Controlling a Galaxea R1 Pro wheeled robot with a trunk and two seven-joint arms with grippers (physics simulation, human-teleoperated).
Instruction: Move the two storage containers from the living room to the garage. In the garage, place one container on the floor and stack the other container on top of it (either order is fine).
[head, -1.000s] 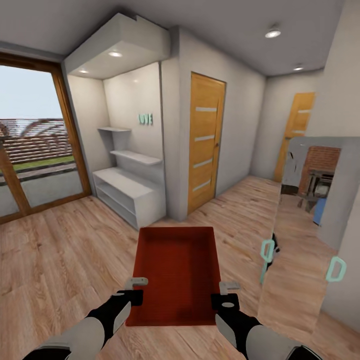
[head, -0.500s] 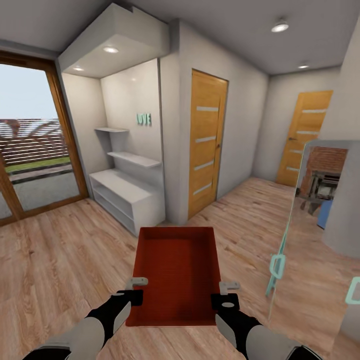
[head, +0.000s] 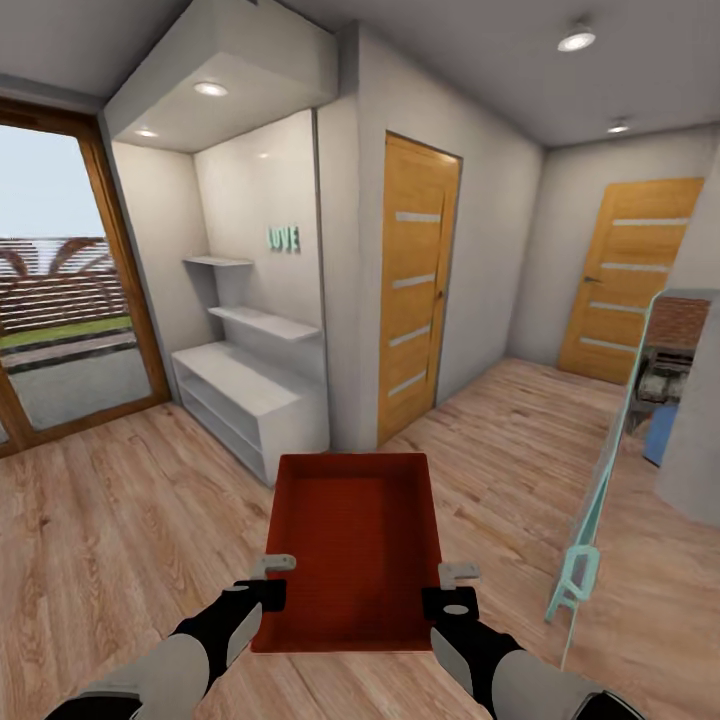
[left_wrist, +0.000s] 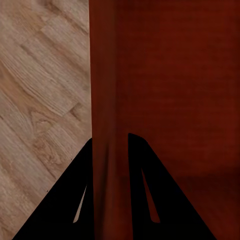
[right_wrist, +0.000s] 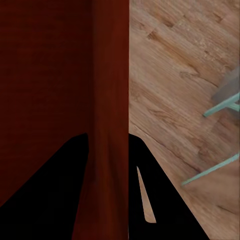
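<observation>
One orange-red storage container (head: 350, 545) hangs level in front of me above the light wood-plank floor (head: 120, 520), carried between both arms. My left gripper (head: 270, 580) is shut on its left wall and my right gripper (head: 452, 588) is shut on its right wall. In the left wrist view the black fingers (left_wrist: 75, 200) straddle the container wall (left_wrist: 107, 100). The right wrist view shows the right gripper's fingers (right_wrist: 160, 195) clamped on the opposite container wall (right_wrist: 107, 100).
Ahead stand a white shelf alcove (head: 250, 390) with a "LOVE" sign, a light-wood door (head: 415, 290), and a second wooden door (head: 625, 280) down the hall at right. A glass door (head: 55, 300) is at left. A mirror panel with teal handle (head: 590, 540) leans at right.
The whole view has shifted as I turn and roll forward: the mirror panel slid right and the far door came into fuller view. Both grippers hold the container unchanged.
</observation>
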